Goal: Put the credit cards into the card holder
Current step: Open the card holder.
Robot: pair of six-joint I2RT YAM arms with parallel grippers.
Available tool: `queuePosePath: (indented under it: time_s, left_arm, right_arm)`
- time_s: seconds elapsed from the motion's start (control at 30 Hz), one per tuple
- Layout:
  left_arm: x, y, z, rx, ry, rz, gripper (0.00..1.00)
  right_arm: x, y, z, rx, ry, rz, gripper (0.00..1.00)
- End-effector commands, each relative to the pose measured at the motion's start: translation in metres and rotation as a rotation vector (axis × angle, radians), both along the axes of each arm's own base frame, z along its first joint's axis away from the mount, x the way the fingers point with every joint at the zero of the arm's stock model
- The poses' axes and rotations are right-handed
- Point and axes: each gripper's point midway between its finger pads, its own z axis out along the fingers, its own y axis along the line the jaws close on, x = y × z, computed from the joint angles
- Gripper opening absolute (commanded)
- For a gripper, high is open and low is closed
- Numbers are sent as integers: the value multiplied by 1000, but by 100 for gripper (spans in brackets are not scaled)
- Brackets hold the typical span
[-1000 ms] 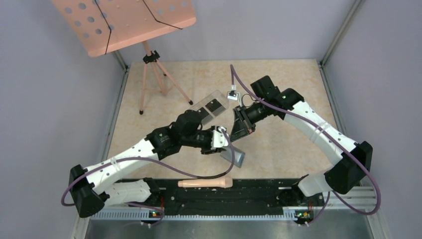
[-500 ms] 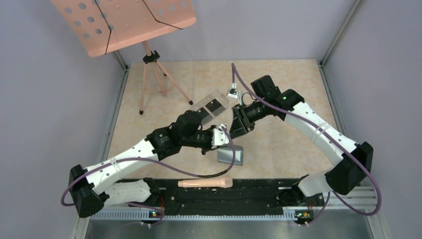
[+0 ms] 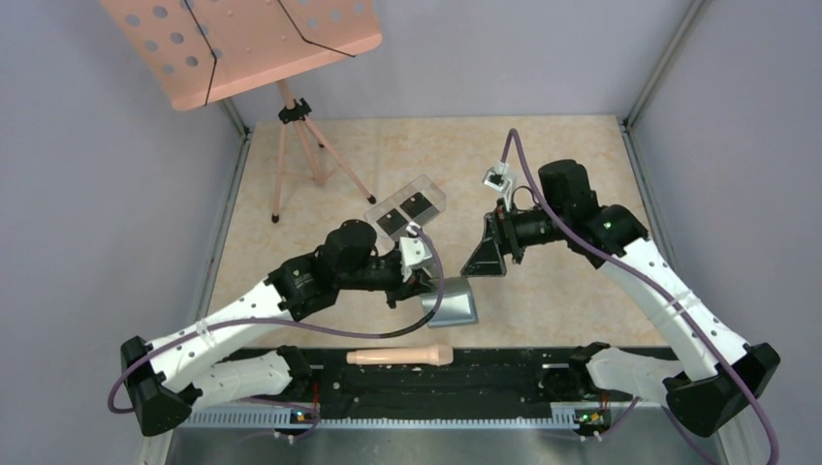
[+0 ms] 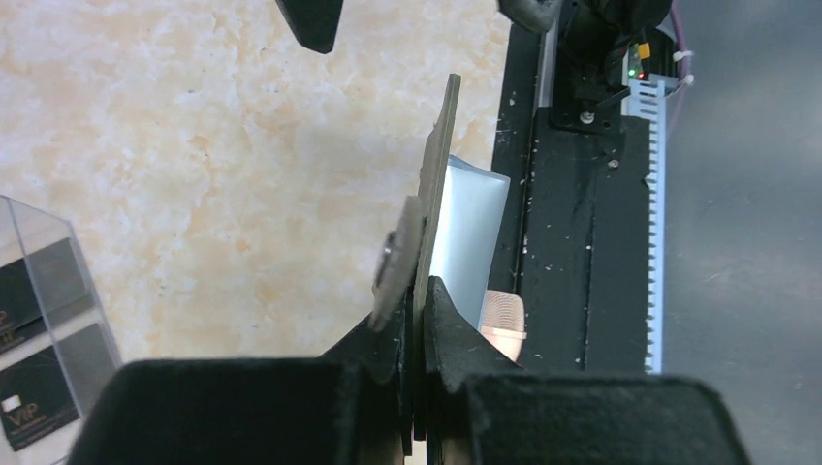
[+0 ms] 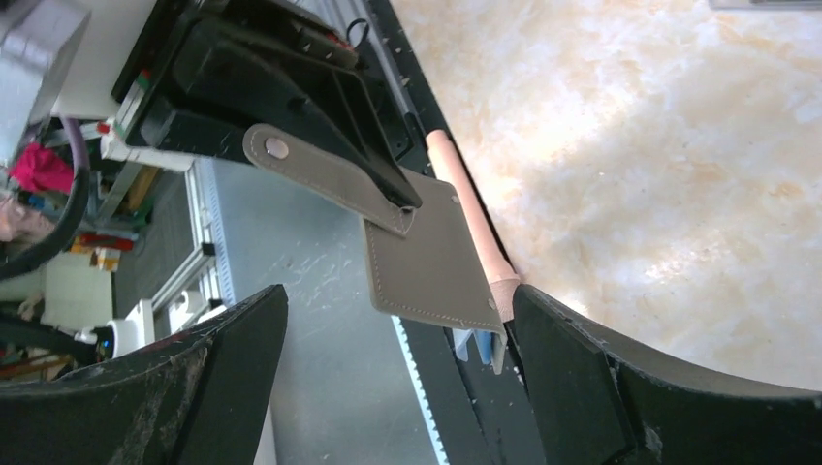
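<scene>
The gray card holder (image 3: 450,303) hangs over the table's near edge with my left gripper (image 3: 424,283) shut on one edge. In the left wrist view the card holder (image 4: 438,184) shows edge-on between the closed fingers, its snap tab (image 4: 395,260) on the left. My right gripper (image 3: 483,256) stands open, apart from it to the upper right. In the right wrist view the card holder (image 5: 426,262) and its tab (image 5: 315,167) sit beyond my right gripper (image 5: 397,295), touching neither finger. Two black credit cards (image 3: 393,221) (image 3: 419,205) lie in a clear box (image 3: 426,186).
A pink rod (image 3: 400,356) lies on the black rail at the table's near edge, just below the card holder. A pink music stand (image 3: 242,44) on a tripod (image 3: 300,145) stands at the back left. Gray walls enclose the table.
My right gripper opened, let go of the card holder and drew back to the right. My left gripper closed on the card holder and now holds it alone, slightly lower and flatter.
</scene>
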Motion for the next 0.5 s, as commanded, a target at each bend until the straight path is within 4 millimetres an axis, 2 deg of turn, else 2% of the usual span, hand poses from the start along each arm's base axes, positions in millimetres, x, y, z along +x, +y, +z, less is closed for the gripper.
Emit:
queuePosePath:
  time_s: [0.0, 0.27, 0.47]
  left_arm:
    - [-8, -5, 27, -121, 55, 19, 0]
    - [-6, -8, 40, -161, 100, 58, 0]
    - [-4, -12, 42, -157, 119, 66, 0]
  right_arm:
    - [-9, 8, 10, 98, -18, 69, 86]
    - [-21, 22, 7, 160, 30, 135, 82]
    - [-24, 34, -9, 126, 51, 145, 65]
